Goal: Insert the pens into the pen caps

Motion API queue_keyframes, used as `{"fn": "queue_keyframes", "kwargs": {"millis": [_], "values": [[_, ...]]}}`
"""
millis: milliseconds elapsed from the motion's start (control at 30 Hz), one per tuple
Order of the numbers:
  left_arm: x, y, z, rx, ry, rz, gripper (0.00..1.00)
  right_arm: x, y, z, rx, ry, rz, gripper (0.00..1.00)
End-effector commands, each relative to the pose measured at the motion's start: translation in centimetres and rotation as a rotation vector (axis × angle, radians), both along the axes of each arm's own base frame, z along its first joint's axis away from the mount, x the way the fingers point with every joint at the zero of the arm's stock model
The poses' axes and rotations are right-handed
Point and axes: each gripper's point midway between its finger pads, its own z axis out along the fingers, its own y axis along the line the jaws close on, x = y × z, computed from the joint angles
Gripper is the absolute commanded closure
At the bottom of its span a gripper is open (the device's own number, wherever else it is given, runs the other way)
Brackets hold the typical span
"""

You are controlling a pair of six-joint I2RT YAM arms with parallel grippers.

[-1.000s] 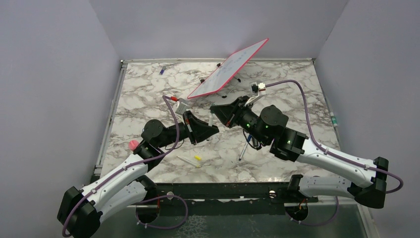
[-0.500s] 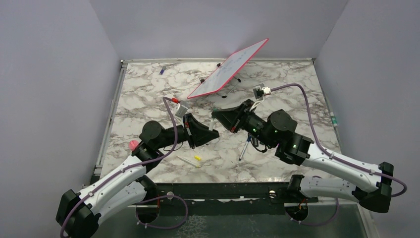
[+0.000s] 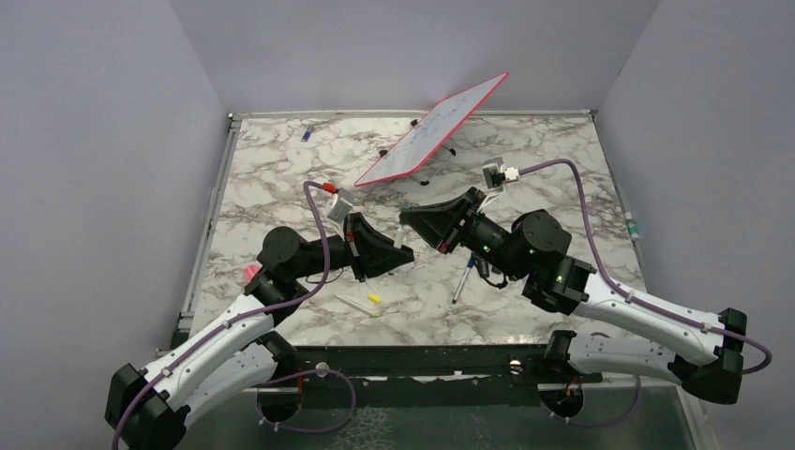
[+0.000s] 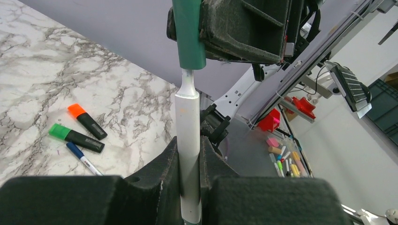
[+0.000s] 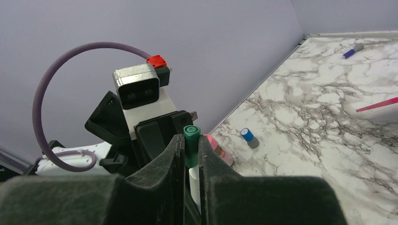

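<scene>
- left gripper (image 4: pixel 190 152), fingers closed tight on the barrel of a thin white pen (image 4: pixel 187 112), upright in its own wrist view.
- right gripper (image 5: pixel 191 143), clamped on a green pen cap (image 4: pixel 188 40), directly above the pen and in line with it; both up off the marble table (image 3: pixel 281 178), between the two arms.
- judging by the narrow neck showing just below the cap's mouth: tip entered, cap probably not seated.
- to finish well: keep barrel and cap on one axis, push straight along it, no sideways lean.
- hold firm on both sides; a slim, smooth barrel likely to slide back through the pads under a hard push.
- stop once the cap's mouth meets the shoulder of the barrel.
- hidden: the nib, inside the cap, so depth of entry only a guess.
- cut off: the pen's tail end, at the bottom of the left wrist view; end colour not to be told.
- from the top view, pen and cap barely to be made out between the black fingers.
- lying on the table, well apart from the work: orange highlighter (image 4: pixel 86 121), green highlighter (image 4: pixel 75 137) just beside it, blue-ended pen (image 4: pixel 82 158), and a loose blue cap (image 5: pixel 247 135).
</scene>
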Motion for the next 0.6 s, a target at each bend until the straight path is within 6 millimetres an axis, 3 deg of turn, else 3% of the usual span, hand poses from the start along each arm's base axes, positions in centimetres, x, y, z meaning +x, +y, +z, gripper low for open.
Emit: {"fn": "queue_keyframes", "kwargs": {"millis": [0, 400, 567], "values": [[-0.8, 0.7, 5.0, -0.095, -0.159, 0.001, 1.00, -0.7, 0.7, -4.2, -0.125, 0.023, 0.043, 0.85], [-1.2, 1.1, 5.8, -0.110, -0.202, 0.004, 1.00, 0.8, 0.3, -5.0, -0.158, 0.060, -0.042, 0.85], [-0.4, 1.1, 5.7, -0.117, -0.178, 0.042, 1.00, 0.3, 0.5, -4.4, -0.151, 0.047, -0.014, 0.85]]}}
